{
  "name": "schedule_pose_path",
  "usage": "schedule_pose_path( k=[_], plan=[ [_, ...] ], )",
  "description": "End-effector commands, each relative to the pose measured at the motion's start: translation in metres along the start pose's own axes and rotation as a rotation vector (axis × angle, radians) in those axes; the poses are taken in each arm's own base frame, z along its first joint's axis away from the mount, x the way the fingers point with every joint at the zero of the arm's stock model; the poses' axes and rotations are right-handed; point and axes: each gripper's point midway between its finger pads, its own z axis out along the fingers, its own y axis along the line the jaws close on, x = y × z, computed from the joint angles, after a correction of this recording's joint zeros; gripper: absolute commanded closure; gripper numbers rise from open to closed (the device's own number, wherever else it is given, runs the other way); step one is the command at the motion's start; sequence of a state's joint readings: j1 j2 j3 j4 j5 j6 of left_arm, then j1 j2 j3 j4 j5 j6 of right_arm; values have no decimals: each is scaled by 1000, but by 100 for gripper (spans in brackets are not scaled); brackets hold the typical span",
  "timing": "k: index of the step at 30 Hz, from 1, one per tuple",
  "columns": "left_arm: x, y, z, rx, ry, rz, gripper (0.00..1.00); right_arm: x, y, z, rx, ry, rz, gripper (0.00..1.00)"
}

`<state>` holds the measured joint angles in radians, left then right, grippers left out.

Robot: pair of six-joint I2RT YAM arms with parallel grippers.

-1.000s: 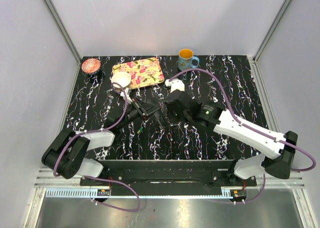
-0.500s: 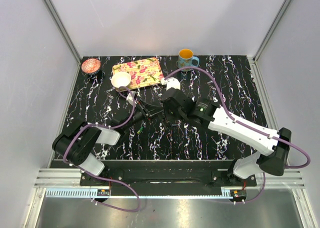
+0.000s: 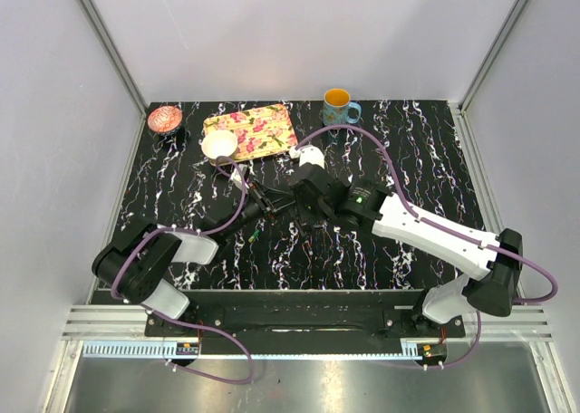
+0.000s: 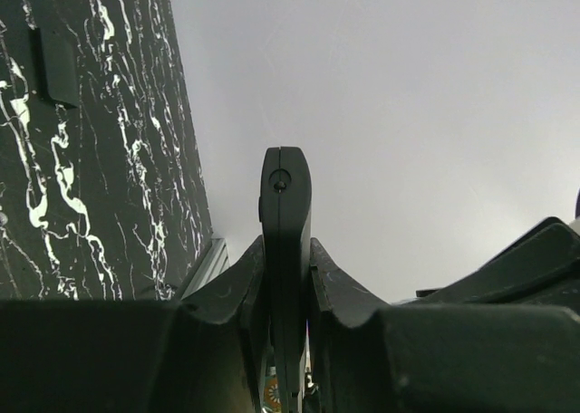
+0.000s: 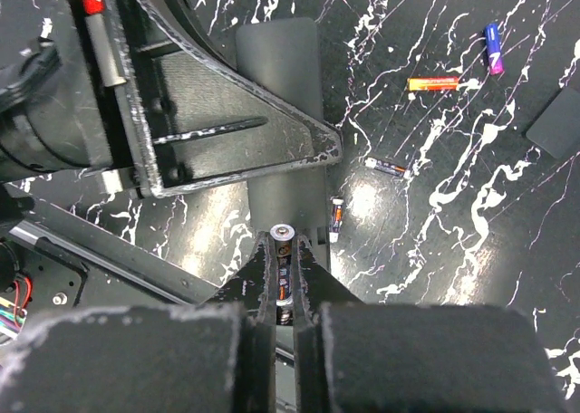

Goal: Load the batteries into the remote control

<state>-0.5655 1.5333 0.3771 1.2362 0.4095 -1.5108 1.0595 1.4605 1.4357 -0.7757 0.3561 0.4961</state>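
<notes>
My left gripper [image 3: 270,201] is shut on the remote control [image 4: 285,214], a flat black bar seen edge-on between its fingertips. In the right wrist view the remote [image 5: 281,55] lies under the left gripper's triangular finger [image 5: 227,150]. My right gripper [image 5: 284,243] is shut on a battery [image 5: 284,235] with a silver end, just above the near end of the remote. In the top view my right gripper [image 3: 302,205] is close beside the left one. Loose batteries lie on the table: an orange-red one [image 5: 433,83], a purple-blue one [image 5: 493,36], two dark ones [image 5: 390,167] and a green one [image 3: 255,236].
A flat black plate [image 5: 557,123] lies on the table at the right; it also shows in the left wrist view [image 4: 56,64]. At the back stand a floral tray [image 3: 263,128], a white bowl [image 3: 219,144], a mug [image 3: 339,108] and a pink bowl [image 3: 165,118].
My right gripper has hardly moved; it is still close beside the left gripper. My left arm has shifted slightly right with the remote.
</notes>
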Motion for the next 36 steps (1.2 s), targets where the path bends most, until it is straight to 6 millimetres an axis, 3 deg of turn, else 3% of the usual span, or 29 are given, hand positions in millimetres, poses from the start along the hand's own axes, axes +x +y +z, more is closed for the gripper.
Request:
schedule_pose_path(
  k=[1, 10, 29, 36],
  plan=[
    [-2, -81, -12, 313, -53, 153, 100, 4, 2, 7, 14, -3, 5, 100],
    [1, -84, -12, 317, -44, 152, 100, 15, 2, 15, 15, 23, -1, 100],
    [-3, -85, -6, 296, -59, 193, 100, 39, 14, 0, -40, 143, -5, 100],
    [-4, -89, -7, 301, -67, 213, 100, 53, 25, 5, -53, 225, -33, 100]
  ],
)
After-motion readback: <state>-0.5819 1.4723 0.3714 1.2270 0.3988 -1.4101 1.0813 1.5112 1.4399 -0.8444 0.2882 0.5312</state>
